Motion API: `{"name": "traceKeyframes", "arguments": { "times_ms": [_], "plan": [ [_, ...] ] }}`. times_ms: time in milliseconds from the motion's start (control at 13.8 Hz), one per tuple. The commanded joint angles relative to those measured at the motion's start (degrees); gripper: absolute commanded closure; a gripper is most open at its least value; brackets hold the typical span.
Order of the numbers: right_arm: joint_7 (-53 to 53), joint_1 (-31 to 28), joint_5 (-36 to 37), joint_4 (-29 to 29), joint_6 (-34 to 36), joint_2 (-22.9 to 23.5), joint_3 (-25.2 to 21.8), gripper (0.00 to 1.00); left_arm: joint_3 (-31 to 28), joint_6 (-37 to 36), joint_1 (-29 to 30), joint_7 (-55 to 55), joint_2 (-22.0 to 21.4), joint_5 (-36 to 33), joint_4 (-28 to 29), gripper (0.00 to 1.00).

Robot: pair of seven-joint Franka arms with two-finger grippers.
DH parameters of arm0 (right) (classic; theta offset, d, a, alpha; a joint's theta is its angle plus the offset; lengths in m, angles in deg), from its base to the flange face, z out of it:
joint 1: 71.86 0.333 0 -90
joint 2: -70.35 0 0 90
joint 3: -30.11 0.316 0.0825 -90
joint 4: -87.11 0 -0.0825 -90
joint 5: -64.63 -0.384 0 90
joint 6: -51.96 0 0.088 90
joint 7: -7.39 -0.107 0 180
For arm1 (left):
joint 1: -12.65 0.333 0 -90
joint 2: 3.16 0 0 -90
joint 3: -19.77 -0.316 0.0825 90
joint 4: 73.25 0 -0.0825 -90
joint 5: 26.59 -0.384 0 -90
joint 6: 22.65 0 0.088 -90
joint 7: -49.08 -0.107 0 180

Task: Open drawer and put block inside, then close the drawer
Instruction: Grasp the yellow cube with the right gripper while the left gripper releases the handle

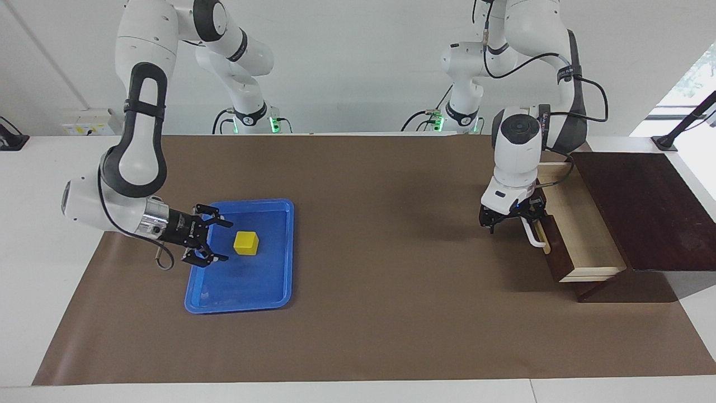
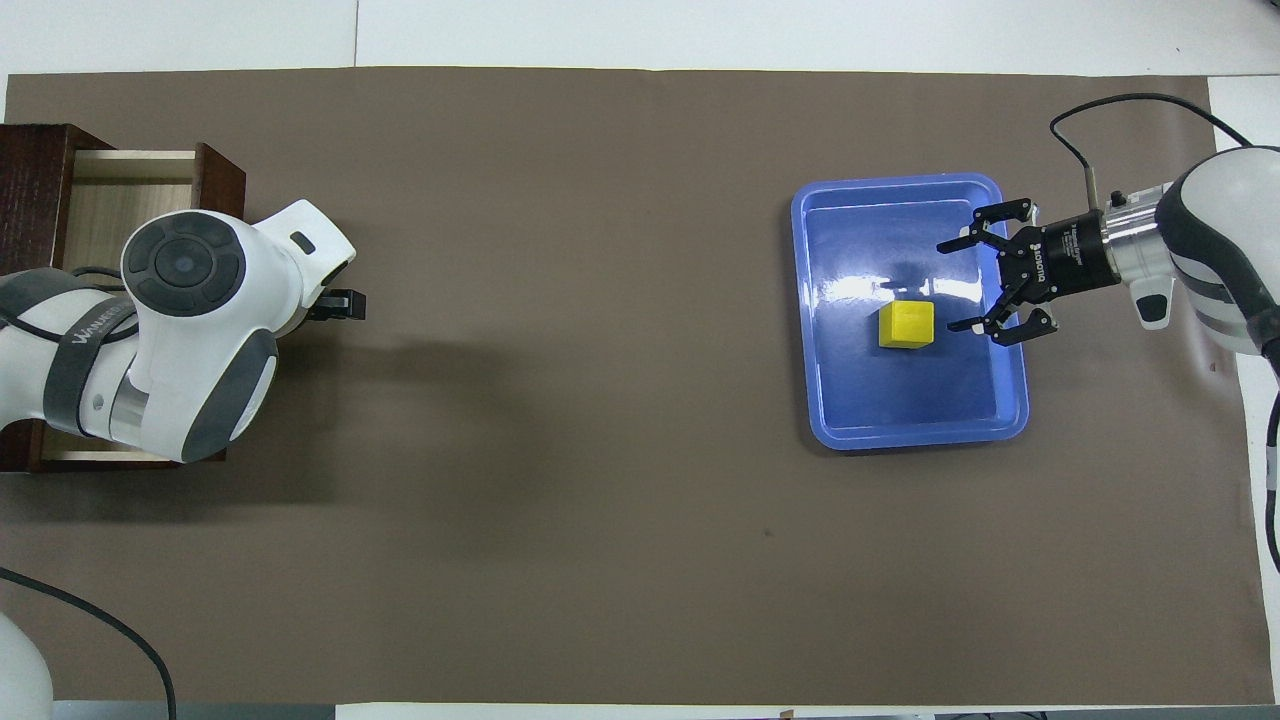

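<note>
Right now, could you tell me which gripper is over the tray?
The right gripper, open beside the block over the tray; the left gripper is at the drawer handle.

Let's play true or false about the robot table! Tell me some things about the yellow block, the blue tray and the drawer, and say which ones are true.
1. The yellow block lies in the blue tray. True.
2. The drawer is shut. False: it is pulled out and its pale inside shows.
3. The right gripper holds the block. False: it is open, over the tray beside the block.
4. The left gripper is at the drawer's white handle. True.
5. The block is inside the drawer. False: it is in the tray.
</note>
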Motion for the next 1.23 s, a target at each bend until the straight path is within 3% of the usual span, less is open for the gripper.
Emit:
{"name": "traceKeyframes", "arguments": {
  "times_ms": [0, 362, 579, 941, 1159],
  "plan": [
    [3.4, -1.2, -2.7, 5.6, -2.6, -3.1, 0.5, 0.0, -0.3, -1.5, -2.5, 1.4, 1.0, 1.7, -1.4, 0.0],
    [7.7, -1.1, -6.7, 11.8, -7.3, -4.9, 0.6, 0.0, -0.5, -5.0, -2.9, 1.3, 0.9, 2.1, -3.0, 0.0],
    [9.4, -1.1, -7.9, 12.9, -8.0, -4.8, 0.6, 0.0, -0.4, -14.5, -2.3, 0.6, 1.7, 2.6, -11.1, 0.0],
    [12.9, -1.1, -8.6, 14.5, -8.5, -4.5, 0.5, 0.0, -0.8, -25.5, -2.2, 1.5, 1.0, 10.6, -20.4, 0.0],
    [13.2, -0.8, -8.7, 14.9, -9.4, -4.5, 0.6, 0.0, -0.8, -35.9, -2.3, 9.9, 0.7, 15.0, -29.0, 0.0]
  ]
}}
